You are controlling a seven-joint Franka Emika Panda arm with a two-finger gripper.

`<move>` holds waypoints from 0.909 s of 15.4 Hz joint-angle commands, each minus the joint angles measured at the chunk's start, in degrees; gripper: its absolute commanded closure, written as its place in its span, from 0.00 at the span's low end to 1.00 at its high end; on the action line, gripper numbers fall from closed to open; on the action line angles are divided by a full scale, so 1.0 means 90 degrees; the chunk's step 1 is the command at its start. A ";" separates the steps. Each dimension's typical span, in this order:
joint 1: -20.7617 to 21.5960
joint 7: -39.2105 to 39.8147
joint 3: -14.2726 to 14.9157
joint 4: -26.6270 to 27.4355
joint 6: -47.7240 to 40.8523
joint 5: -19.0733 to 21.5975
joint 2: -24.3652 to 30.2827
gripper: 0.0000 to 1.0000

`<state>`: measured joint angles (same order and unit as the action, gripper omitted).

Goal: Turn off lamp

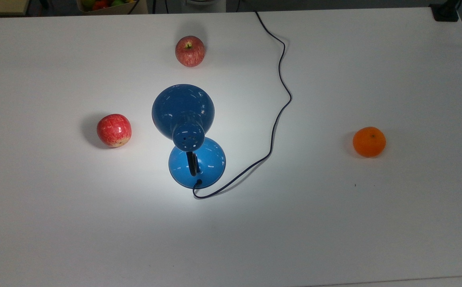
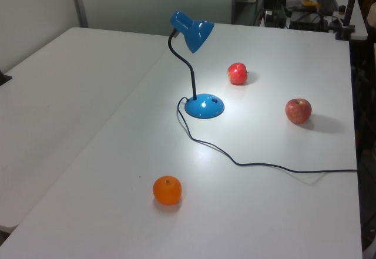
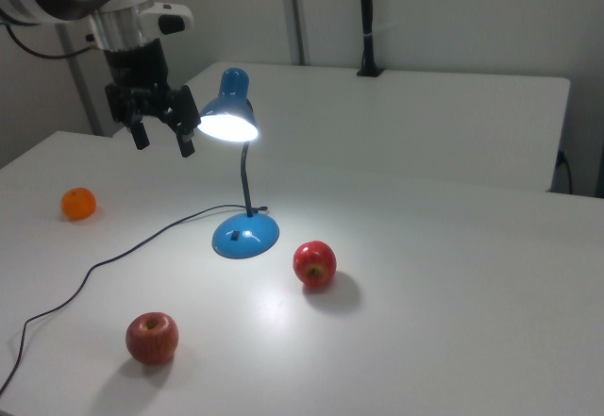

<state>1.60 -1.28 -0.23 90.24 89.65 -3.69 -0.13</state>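
The blue lamp (image 1: 183, 113) stands mid-table and is lit, casting a bright pool of light around its round base (image 1: 211, 159). From the side the lamp (image 2: 192, 31) has a curved black neck and its shade glows. In the right view the lamp (image 3: 229, 105) shines downward over its base (image 3: 245, 235). A thin dark cord (image 1: 280, 103) runs from the base to the table's far edge. My gripper (image 3: 163, 141) hangs open in the air, high above the table, to the right view's left of the shade.
Two red apples (image 1: 114, 130) (image 1: 190, 51) lie to the top view's left of and beyond the lamp. An orange (image 1: 369, 141) sits at the top view's right. The white table (image 1: 374, 219) has wide bare areas around them. A box of fruit (image 1: 107, 4) stands past the far edge.
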 commanded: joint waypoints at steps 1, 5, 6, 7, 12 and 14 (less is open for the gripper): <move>0.0018 0.0114 0.0016 -0.0086 -0.0224 0.0039 -0.0025 0.00; 0.0018 0.0132 0.0016 -0.0096 -0.0244 0.0069 -0.0025 0.00; 0.0008 0.0133 0.0016 -0.0096 -0.0234 0.0098 -0.0025 0.00; 0.0008 0.0133 0.0016 -0.0096 -0.0234 0.0098 -0.0025 0.00; 0.0008 0.0084 0.0016 -0.0096 -0.0224 0.0117 -0.0044 0.00; 0.0008 0.0084 0.0016 -0.0096 -0.0224 0.0117 -0.0044 0.13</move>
<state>1.60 -1.28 -0.23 90.25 89.53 -3.63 -0.28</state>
